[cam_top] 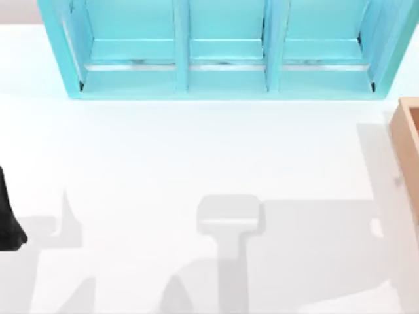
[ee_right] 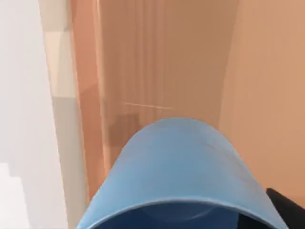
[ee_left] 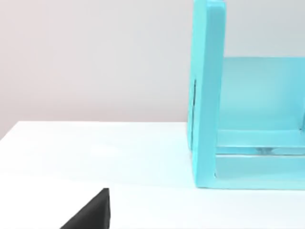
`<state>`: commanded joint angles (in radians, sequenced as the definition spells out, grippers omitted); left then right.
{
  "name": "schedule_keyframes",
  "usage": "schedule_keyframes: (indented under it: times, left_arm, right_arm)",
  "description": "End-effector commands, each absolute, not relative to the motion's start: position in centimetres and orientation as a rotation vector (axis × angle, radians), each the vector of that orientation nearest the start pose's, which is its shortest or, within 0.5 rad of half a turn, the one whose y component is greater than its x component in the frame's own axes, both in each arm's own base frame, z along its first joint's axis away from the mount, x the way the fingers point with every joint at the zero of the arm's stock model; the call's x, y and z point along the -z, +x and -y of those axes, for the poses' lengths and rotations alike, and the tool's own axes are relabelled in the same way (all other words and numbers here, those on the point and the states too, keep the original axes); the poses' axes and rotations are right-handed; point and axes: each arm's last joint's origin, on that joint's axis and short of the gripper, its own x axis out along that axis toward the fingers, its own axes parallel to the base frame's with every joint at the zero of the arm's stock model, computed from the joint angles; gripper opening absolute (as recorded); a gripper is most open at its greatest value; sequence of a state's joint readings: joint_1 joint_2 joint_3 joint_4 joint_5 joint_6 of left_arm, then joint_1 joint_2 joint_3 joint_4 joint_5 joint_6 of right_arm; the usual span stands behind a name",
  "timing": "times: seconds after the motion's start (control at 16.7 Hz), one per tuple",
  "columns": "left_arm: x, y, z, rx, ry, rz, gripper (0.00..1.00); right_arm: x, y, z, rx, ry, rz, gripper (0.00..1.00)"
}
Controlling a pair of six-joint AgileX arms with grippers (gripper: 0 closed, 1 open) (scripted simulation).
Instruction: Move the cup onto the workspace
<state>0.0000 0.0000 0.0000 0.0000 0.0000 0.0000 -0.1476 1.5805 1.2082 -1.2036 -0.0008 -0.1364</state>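
The cup [ee_right: 178,167], opaque blue, sits very close under the right wrist camera, inside the tan wooden box [ee_right: 167,62]. A black part of my right gripper [ee_right: 286,206] shows right beside the cup's rim. In the top view the box [cam_top: 407,140] lies at the table's right edge. The workspace [cam_top: 196,163] is the white table surface in front of the shelf, and a strip of the workspace [ee_right: 19,119] runs next to the box wall. My left arm [cam_top: 8,219] is parked at the table's left edge, and a black wedge of my left gripper [ee_left: 90,212] is in the left wrist view.
A turquoise three-bay shelf unit [cam_top: 226,49] stands along the back of the table; its end panel [ee_left: 207,95] rises near the left wrist. Grey arm shadows [cam_top: 229,222] fall on the front middle of the table.
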Motion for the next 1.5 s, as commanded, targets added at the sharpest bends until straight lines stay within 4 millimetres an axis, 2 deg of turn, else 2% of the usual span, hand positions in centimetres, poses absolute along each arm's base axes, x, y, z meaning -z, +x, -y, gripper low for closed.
schedule_keyframes:
  times: [0.18,0.48,0.6,0.72,0.9,1.08,1.2,1.32,1.5]
  left_arm:
    - [-16.0,10.6,0.1,0.000,0.000,0.000,1.00]
    - [-16.0,10.6,0.1,0.000,0.000,0.000,1.00]
    - [-16.0,10.6,0.1,0.000,0.000,0.000,1.00]
    - [-16.0,10.6,0.1,0.000,0.000,0.000,1.00]
    - [-16.0,10.6,0.1,0.000,0.000,0.000,1.00]
    - [-16.0,10.6,0.1,0.000,0.000,0.000,1.00]
    - [-16.0,10.6,0.1,0.000,0.000,0.000,1.00]
    - [-16.0,10.6,0.1,0.000,0.000,0.000,1.00]
    - [-16.0,10.6,0.1,0.000,0.000,0.000,1.00]
  right_arm:
    - [-24.7,27.1,2.4,0.008,0.011,-1.565,0.00]
    - [-24.5,27.4,2.2,0.010,0.016,-1.574,0.00]
    - [-24.7,28.6,0.8,0.011,0.013,-1.587,0.00]
    - [-25.0,30.4,-2.0,0.012,0.004,-1.598,0.00]
    - [-25.9,33.3,-8.8,0.011,-0.018,-1.595,0.00]
    - [-26.6,34.6,-17.8,0.000,-0.032,-1.570,0.00]
    - [-26.9,34.0,-24.0,-0.014,-0.028,-1.548,0.00]
    - [-26.9,32.5,-29.6,-0.029,-0.014,-1.528,0.00]
    - [-26.4,29.5,-35.9,-0.050,0.015,-1.510,0.00]
